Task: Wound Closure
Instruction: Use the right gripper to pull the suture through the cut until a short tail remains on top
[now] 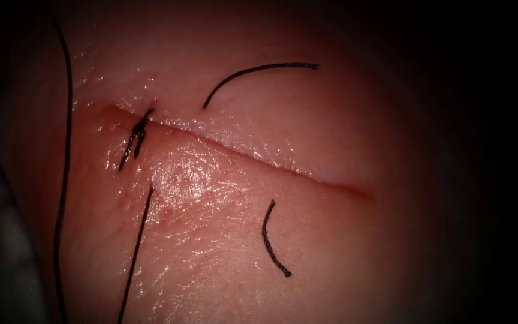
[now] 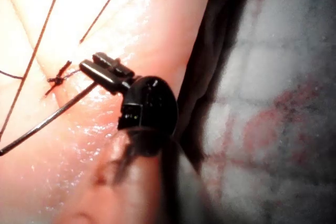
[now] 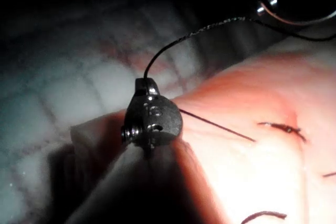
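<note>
While the right pincer (image 3: 144, 85) clamps thread (image 3: 210, 24), cut (image 1: 259, 161) slanting upper-left to lower-right, knot (image 1: 138, 135) at its left end

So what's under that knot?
The cut's left end; the knot hides the stitch holes. The left fingers grip the curved needle and right fingers grip thread; the needle seems off the tissue.

- The long thread (image 1: 64, 180) down the tissue's (image 1: 223, 240) left side is running off the endoscope view at both ends, so where it ends is not showing.
- A second strand (image 1: 136, 252) is leaving by the bottom edge.
- The knot (image 1: 136, 137) on the cut (image 1: 259, 162) is sitting too small for its loops to be made out.
- In the right wrist view, the right tool's (image 3: 146, 88) jaws are facing away, and its thread (image 3: 189, 35) is disappearing into darkness.
- The tissue's far edges are fading into shadow.
</note>
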Robot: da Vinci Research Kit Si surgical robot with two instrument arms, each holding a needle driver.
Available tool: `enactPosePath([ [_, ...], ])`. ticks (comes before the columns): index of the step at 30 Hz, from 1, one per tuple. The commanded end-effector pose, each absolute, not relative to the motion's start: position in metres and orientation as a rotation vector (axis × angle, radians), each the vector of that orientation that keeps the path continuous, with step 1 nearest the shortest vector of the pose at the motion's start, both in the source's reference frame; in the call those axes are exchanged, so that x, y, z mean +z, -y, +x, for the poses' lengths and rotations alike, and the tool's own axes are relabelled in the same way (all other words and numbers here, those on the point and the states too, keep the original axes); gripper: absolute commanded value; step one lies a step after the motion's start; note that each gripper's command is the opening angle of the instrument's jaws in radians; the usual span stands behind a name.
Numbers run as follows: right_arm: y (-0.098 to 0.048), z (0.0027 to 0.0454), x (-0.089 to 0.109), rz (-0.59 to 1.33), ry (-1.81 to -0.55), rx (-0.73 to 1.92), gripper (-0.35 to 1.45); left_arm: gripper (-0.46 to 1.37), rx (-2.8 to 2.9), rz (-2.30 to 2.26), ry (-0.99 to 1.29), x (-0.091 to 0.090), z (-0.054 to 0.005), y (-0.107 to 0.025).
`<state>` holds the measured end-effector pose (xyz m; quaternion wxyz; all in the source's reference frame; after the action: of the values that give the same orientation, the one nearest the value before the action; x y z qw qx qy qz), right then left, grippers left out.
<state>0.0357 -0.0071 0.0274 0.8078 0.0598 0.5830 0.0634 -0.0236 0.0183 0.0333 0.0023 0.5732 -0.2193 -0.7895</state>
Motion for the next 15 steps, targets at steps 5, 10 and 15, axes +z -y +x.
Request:
enactPosePath([
  [5, 0.0082, 0.0361, 0.0268, 0.143, -1.251, 0.140, -0.35, -0.35, -2.475, 1.793, 0.671, 0.0333, -0.0235, -0.0183],
  [10, 0.0091, 0.0365, 0.0264, 0.155, -1.250, 0.139, -0.35, -0.35, -2.475, 1.793, 0.672, 0.0333, -0.0236, -0.0183],
  [15, 0.0097, 0.0367, 0.0260, 0.160, -1.254, 0.139, -0.35, -0.35, -2.479, 1.790, 0.674, 0.0333, -0.0236, -0.0183],
])
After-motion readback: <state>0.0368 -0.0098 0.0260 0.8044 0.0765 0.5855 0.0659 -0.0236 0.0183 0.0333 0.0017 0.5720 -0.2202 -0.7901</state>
